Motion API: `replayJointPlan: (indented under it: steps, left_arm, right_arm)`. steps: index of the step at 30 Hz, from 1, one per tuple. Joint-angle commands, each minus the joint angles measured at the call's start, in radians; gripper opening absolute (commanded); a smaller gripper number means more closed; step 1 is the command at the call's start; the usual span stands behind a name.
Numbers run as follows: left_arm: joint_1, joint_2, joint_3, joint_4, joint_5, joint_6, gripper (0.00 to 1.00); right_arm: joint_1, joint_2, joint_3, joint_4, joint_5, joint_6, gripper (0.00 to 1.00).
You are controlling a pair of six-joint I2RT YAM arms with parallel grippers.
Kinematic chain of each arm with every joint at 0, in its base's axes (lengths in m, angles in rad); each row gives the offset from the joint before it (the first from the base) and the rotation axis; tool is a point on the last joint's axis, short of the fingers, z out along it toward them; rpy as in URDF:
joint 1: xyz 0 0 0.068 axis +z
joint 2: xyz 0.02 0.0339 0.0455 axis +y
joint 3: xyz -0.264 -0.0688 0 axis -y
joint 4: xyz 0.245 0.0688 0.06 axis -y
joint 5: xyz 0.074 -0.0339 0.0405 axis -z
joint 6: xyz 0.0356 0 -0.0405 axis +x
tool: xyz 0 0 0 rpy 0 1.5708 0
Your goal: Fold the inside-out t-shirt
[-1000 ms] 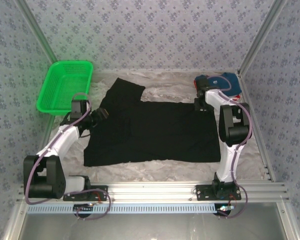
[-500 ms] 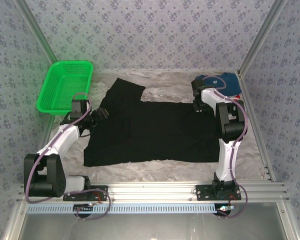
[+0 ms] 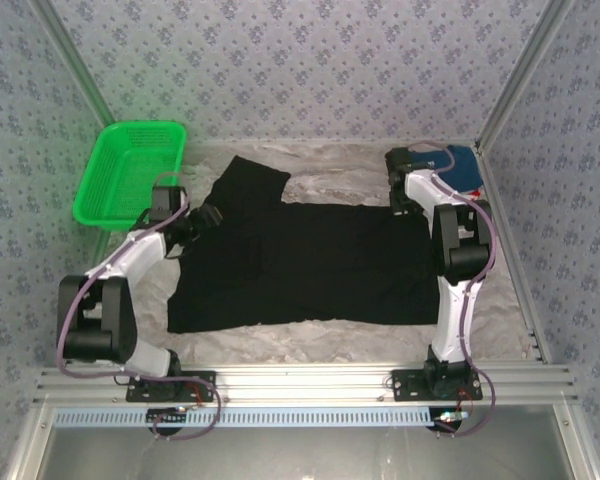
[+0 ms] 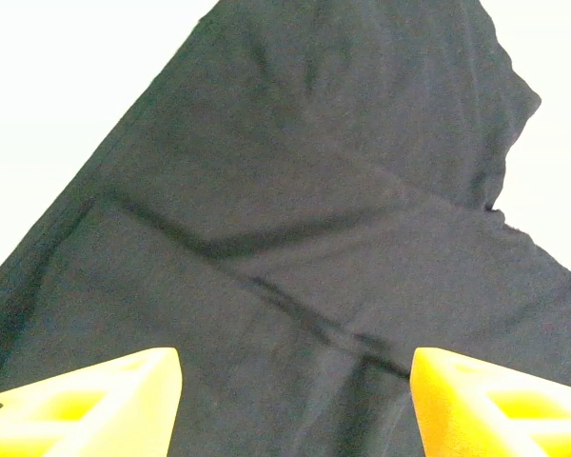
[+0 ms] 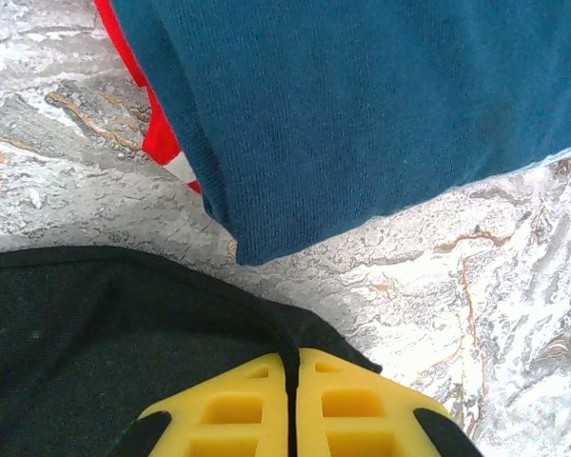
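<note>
Right gripper (image 5: 290, 367) first: its jaws are pressed tight together, and the black edge of the t-shirt (image 3: 310, 265) runs right up into the seam between them. So I'd say it's pinching the shirt's far right corner. Makes sense, you need a corner in hand before you can fold anything over.

Left gripper (image 4: 295, 400) is the opposite. Its jaws are spread wide with nothing in them, hanging over the creased cloth around the left sleeve. My guess is it's lining up to grab the matching far left corner.

The shirt itself lies spread flat across the middle of the tabletop (image 5: 476, 286), with one sleeve poking out far left toward the green basket (image 3: 130, 185).

One thing to watch: the folded blue shirt (image 5: 362, 105) with red trim sits just beside the pinched corner, not touching it, but close enough to get dragged.
</note>
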State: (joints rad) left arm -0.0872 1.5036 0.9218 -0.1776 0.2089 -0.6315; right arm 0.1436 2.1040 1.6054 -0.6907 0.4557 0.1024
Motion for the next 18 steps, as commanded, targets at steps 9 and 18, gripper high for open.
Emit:
replayJointPlan:
  steps: [9,18]
  left_arm:
    - [-0.099,0.419,0.416,-0.087,0.012,0.124,0.63]
    - [-0.106,0.565,0.614,-0.142,-0.104,0.248,0.64]
  right_arm:
    - [-0.016,0.022,0.039,-0.035,0.002,-0.025,0.08]
    - [-0.013,0.028,0.040,-0.024,-0.018,-0.024,0.07]
